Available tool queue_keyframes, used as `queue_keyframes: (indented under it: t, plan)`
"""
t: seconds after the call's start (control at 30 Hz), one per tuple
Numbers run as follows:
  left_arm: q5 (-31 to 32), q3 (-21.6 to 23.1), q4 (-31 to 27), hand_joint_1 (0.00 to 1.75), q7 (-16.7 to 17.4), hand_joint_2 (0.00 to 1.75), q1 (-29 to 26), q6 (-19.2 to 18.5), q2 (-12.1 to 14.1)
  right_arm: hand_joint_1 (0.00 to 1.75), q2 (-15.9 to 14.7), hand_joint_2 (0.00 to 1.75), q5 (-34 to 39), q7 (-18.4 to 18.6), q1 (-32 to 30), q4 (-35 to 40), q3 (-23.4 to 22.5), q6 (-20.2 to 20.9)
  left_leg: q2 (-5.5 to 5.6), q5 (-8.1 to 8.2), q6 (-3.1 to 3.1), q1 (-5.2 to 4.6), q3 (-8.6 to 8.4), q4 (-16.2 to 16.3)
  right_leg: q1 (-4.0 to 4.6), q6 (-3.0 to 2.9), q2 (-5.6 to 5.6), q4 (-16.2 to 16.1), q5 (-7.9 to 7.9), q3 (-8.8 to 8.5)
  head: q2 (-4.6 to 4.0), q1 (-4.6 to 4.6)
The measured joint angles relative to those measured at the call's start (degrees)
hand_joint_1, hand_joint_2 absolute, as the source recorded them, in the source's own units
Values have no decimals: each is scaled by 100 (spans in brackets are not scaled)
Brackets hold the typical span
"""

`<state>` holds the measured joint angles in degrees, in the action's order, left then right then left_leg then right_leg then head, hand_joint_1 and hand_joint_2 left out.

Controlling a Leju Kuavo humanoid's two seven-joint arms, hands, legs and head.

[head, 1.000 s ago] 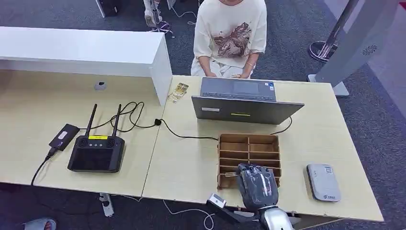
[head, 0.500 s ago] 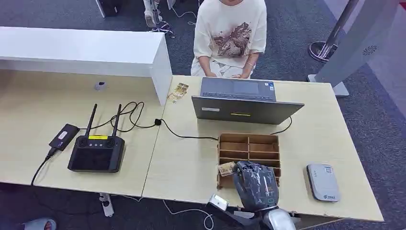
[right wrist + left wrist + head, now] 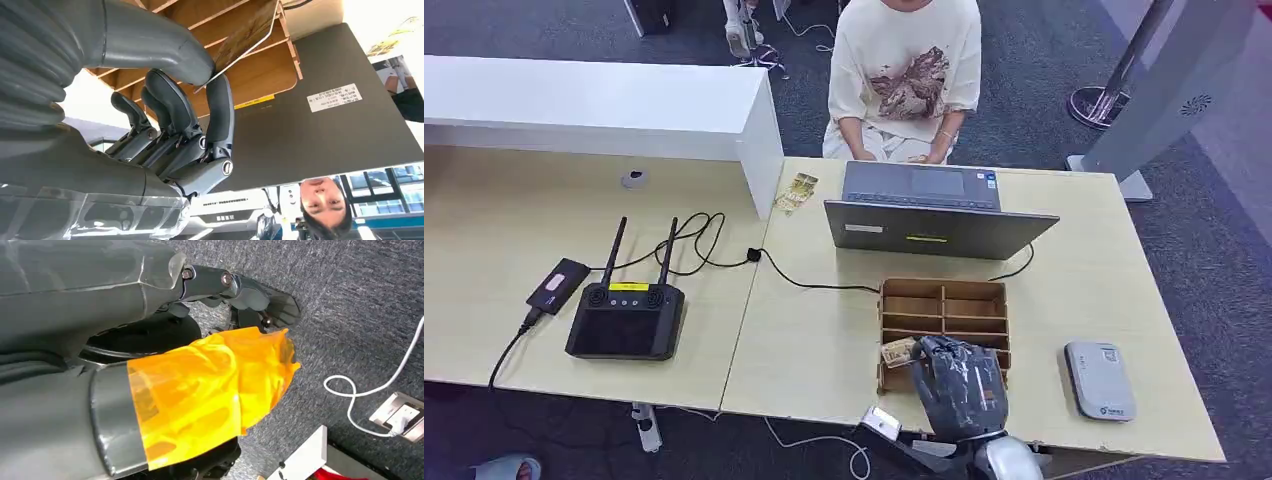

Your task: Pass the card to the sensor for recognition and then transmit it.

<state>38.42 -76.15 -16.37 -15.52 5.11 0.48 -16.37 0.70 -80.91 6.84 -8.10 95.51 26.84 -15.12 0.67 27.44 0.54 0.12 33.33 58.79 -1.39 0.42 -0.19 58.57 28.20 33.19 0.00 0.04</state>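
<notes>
So your right hand (image 3: 959, 385) sits over the near edge of the wooden divider box (image 3: 945, 305), and it's pinching the card (image 3: 898, 352) between thumb and a finger. The right wrist view makes that pretty plain: the card (image 3: 248, 36) is clamped edge-on between the thick thumb and one dark finger (image 3: 220, 107), while the other fingers are curled in beside it. From the head view the card pokes out to the left of the hand, right at the box's near-left slots, tilted rather than flat. You can't tell whether it's still touching a divider.

The box itself is a brown grid of compartments; the far rows you can see look bare wood, and the near ones are hidden under the hand.

The grey card reader (image 3: 1100, 380) lies on the table to the right of the box, well apart from the hand. Behind the box is an open laptop (image 3: 929, 215) with a person (image 3: 907, 75) seated at it.

Your left hand (image 3: 240, 290) hangs down over grey carpet, holding nothing, fingers loosely apart.
</notes>
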Motion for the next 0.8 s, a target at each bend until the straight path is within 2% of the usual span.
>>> queue_keyframes:
  t: [0.8]
  plan:
    - [0, -2, 0, 0, 0, 0, 0, 0, 0, 162, 0, 175, 0, 0, 0, 0, 0, 0, 0, 0, 0, 0, 0, 0, 0, 0, 0, 0, 0, 0, 0, 0]
